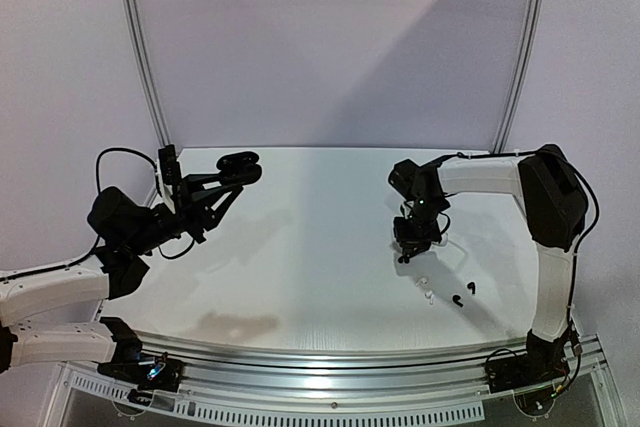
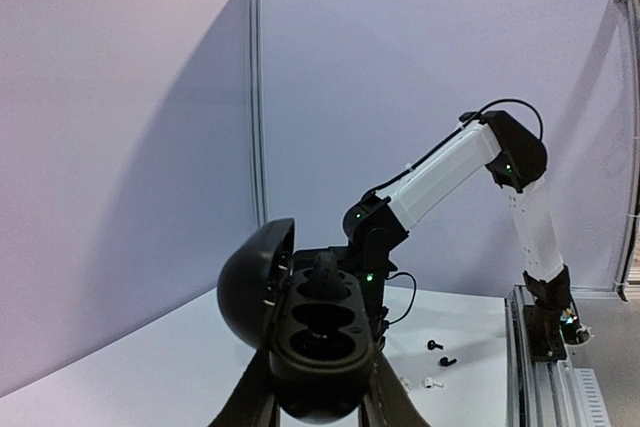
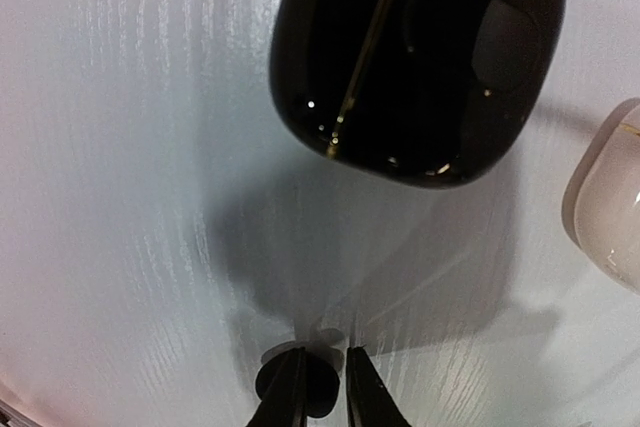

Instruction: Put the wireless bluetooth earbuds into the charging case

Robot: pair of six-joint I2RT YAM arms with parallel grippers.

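The right gripper (image 1: 408,249) points straight down at the white table (image 1: 300,267). Its jaws are drawn nearly together on a small black earbud (image 3: 312,395), a glossy rounded bit showing dark between the fingertips in the wrist view. Just beyond those fingertips a closed black case (image 3: 415,57) lies flat, shiny and rounded-square with a thin seam line across it, and beside that case sits a white case (image 3: 608,209), cut off by the edge of the view. Near the right gripper, toward the table's near edge, four loose earbuds lie apart from one another: two white earbuds (image 2: 432,383), pale against the tabletop, and two black earbuds (image 2: 434,344), each a tiny bud with a short stem. Well to the left of the right gripper, the left gripper (image 1: 232,175) is clamped on the open charging case (image 2: 320,342), held above the table with its domed lid (image 2: 255,285) swung back. A dark shape stands in its upper well, but I cannot tell whether it is an earbud.
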